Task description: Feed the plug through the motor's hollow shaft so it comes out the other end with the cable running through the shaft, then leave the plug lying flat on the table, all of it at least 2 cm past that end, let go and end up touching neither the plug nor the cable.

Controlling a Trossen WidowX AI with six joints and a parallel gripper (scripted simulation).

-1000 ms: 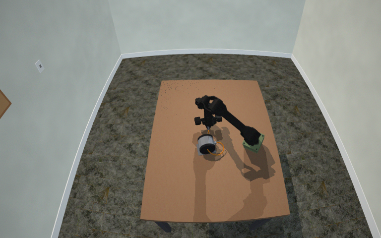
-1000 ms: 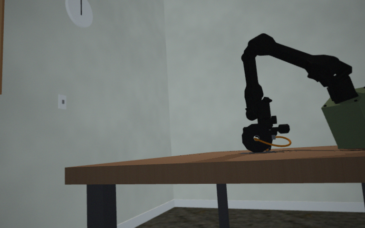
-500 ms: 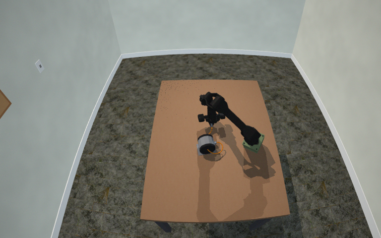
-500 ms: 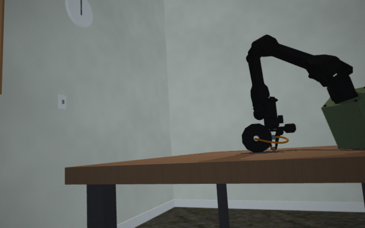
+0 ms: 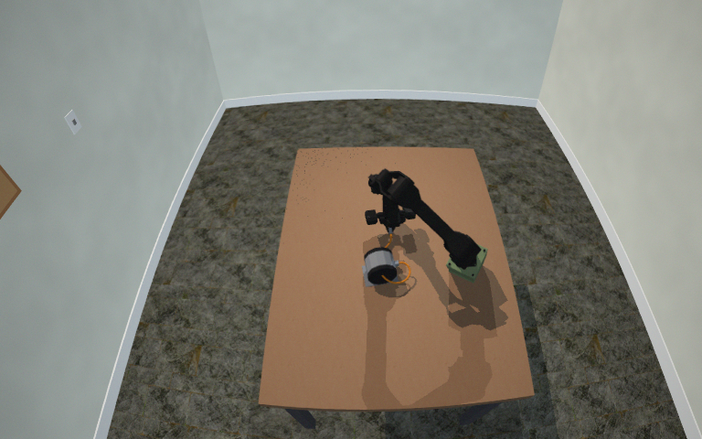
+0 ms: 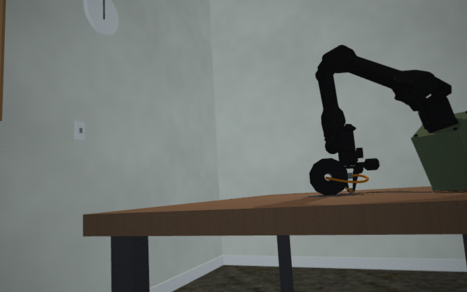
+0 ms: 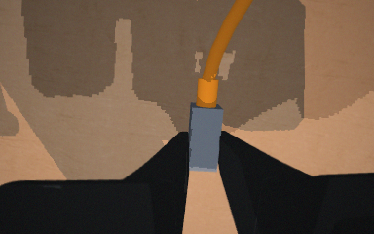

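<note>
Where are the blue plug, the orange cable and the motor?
plug [image 7: 205,138]: wrist view, middle of its blue body.
cable [image 7: 225,41]: wrist view, its curved run.
motor [image 5: 377,264]: top view, its grey casing.

I am working in a small plain room, something like a home room or a simple office. I see pale grey-green walls [image 5: 103,207] with a white baseboard [image 5: 377,95], a dark mottled carpet floor [image 5: 232,207], a wall socket [image 6: 79,129], a round clock [image 6: 100,15] high on the wall, and one wooden surface [image 5: 331,310] on dark legs [image 6: 129,263].
</note>
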